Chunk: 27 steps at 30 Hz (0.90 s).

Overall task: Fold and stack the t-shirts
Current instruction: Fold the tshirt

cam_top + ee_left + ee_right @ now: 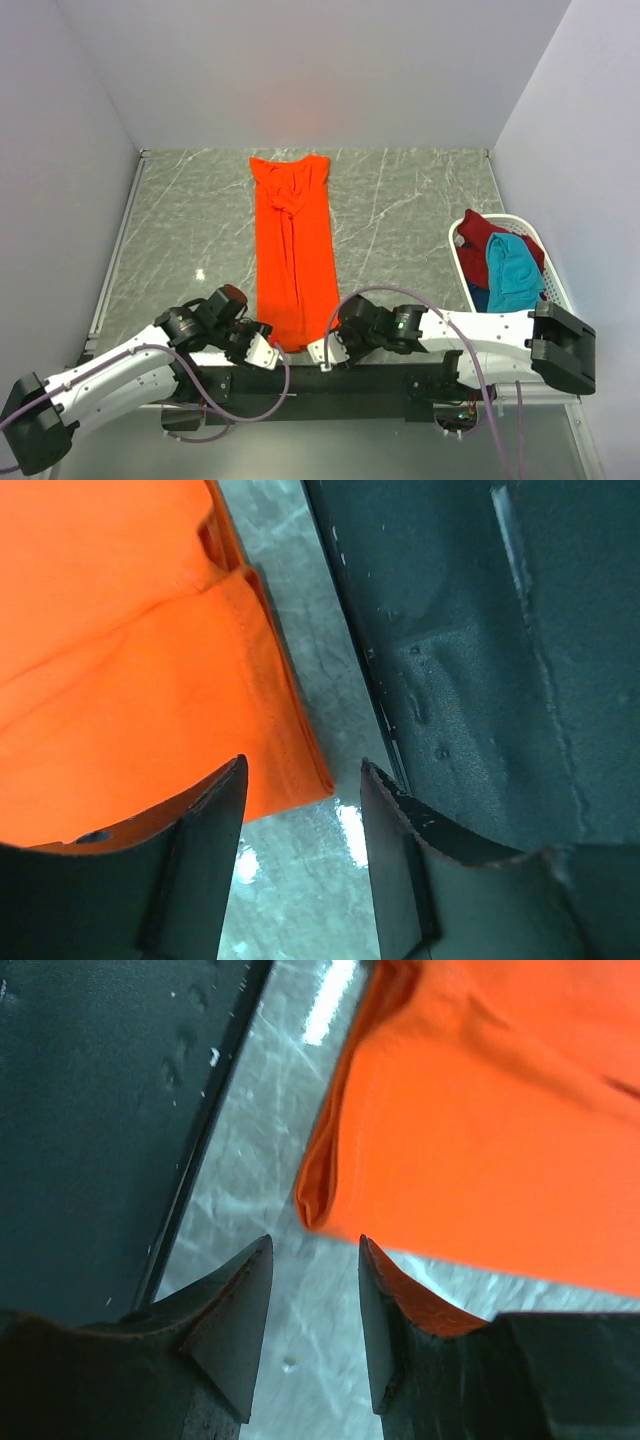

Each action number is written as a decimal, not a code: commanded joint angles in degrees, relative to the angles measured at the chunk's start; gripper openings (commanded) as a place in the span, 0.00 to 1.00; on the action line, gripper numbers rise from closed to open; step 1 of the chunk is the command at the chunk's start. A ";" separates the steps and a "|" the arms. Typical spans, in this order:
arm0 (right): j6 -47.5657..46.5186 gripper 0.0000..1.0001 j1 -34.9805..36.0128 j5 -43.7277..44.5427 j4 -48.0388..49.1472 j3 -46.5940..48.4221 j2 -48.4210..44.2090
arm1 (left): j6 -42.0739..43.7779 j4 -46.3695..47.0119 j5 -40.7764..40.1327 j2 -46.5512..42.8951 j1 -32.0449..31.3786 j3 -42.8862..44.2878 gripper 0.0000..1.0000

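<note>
The bright orange t-shirt (292, 250) lies folded into a long narrow strip down the middle of the table, its near hem close to the front edge. My left gripper (262, 352) is open and empty just left of the near hem; the shirt's near left corner (300, 770) lies just ahead of the gap between the fingers. My right gripper (322, 351) is open and empty just right of the hem; the shirt's near right corner (320, 1195) lies just ahead of the gap. Dark red (487, 236), teal (512, 268) and blue (480, 298) t-shirts lie in the basket.
A white plastic basket (461, 262) stands at the right side of the table. The black front rail (300, 375) runs along the near edge just under both grippers. Walls close in the left, back and right.
</note>
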 commanded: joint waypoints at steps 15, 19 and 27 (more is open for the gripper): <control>-5.85 0.37 3.75 6.52 11.70 -4.15 5.11 | -0.42 6.43 -7.89 7.69 -4.56 -1.13 0.41; -5.50 0.35 3.75 6.70 11.97 -5.02 5.03 | 0.55 5.81 -8.50 7.00 -7.45 -1.74 0.43; -3.49 0.05 4.02 7.22 12.15 -5.64 3.63 | -3.31 6.51 -10.79 10.26 -8.52 -0.07 0.01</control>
